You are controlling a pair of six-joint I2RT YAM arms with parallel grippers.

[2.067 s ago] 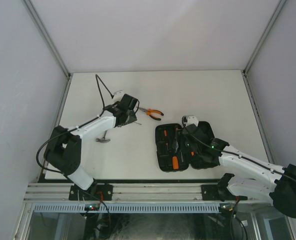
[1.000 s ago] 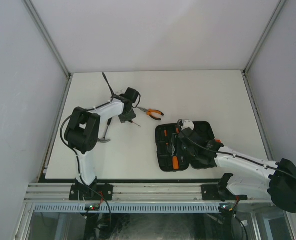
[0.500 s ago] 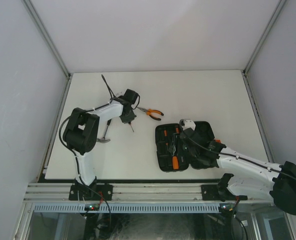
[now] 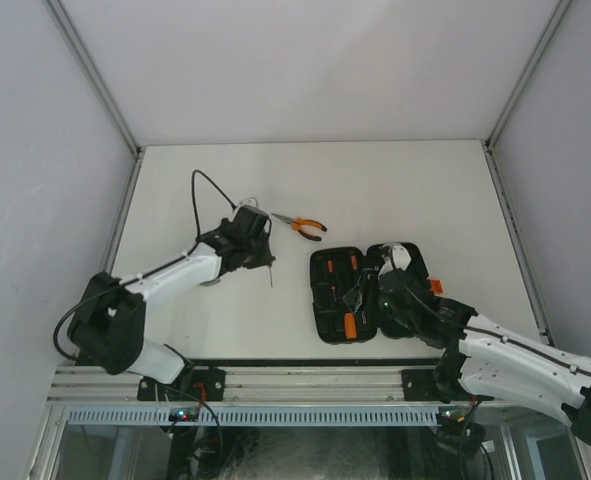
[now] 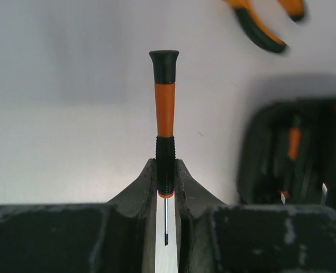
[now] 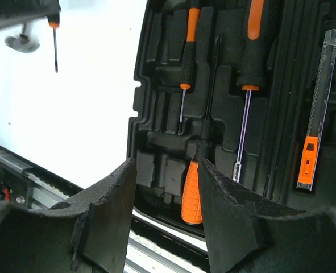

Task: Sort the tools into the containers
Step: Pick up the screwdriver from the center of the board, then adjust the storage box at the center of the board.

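Left wrist view shows my left gripper (image 5: 165,170) clenched on the thin screwdriver (image 5: 165,114), near the tool case (image 4: 320,300), on its left. I judge it light and stiff. The ribbed black collar grips best, while the smooth orange barrel looks slippery. Over the case my right gripper (image 6: 166,165) hangs spread and empty.

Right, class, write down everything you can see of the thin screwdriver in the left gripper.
The thin screwdriver is slim: flared black end cap, smooth orange middle, black ribbed grip, small orange collar, fine metal shaft with a dark tip. The left gripper is shut on the ribbed grip, a finger on each side, the cap pointing away from the wrist. It is over the white table, left of the black tool case; whether it touches the table is unclear.
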